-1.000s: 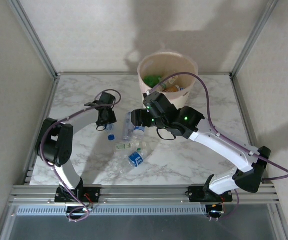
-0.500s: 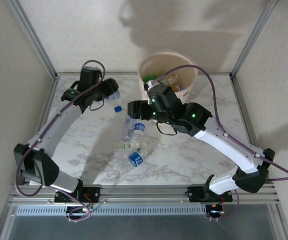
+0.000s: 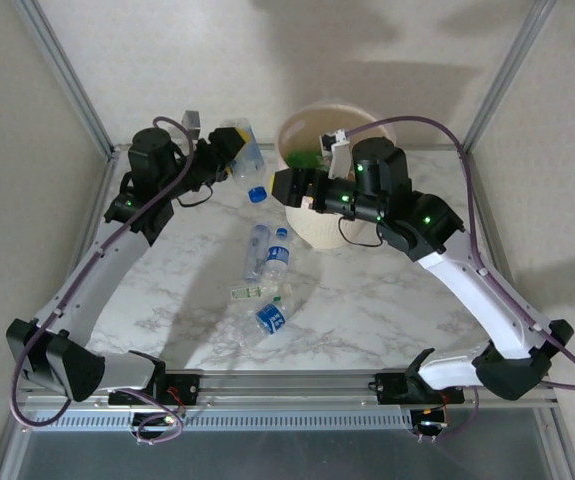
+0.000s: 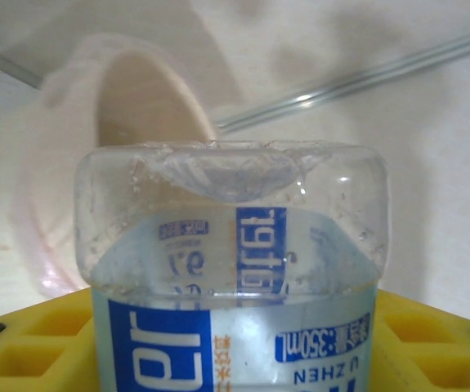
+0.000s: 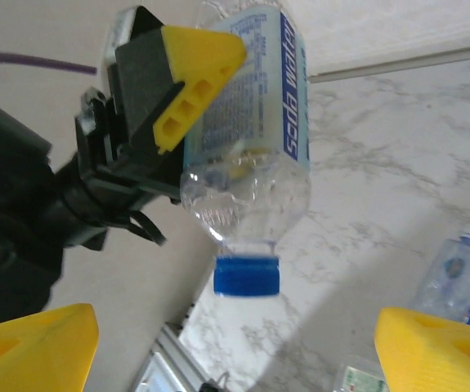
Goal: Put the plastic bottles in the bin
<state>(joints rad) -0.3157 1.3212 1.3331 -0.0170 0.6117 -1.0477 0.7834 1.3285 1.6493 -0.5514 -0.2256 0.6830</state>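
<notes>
Clamping a clear bottle (image 3: 246, 157) cap-down, the left end effector (image 3: 229, 150) is holding it raised just left of the bin (image 3: 312, 112); the right end effector (image 5: 235, 343) is hovering wide open and empty by the bin's left side, while other bottles (image 3: 267, 258) are lying on the bench (image 3: 387, 300).

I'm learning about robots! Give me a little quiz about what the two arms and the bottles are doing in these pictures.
1. True or false: the left end effector grips a clear bottle whose blue cap points down toward the table.
2. Pick one. The right end effector is: A) open and empty, B) shut on a green bottle, C) clamped on a bottle cap.
3. Fill in: the bottles showing inside the bin are ____ in colour.

Key: 1 true; 2 A; 3 green.
</notes>
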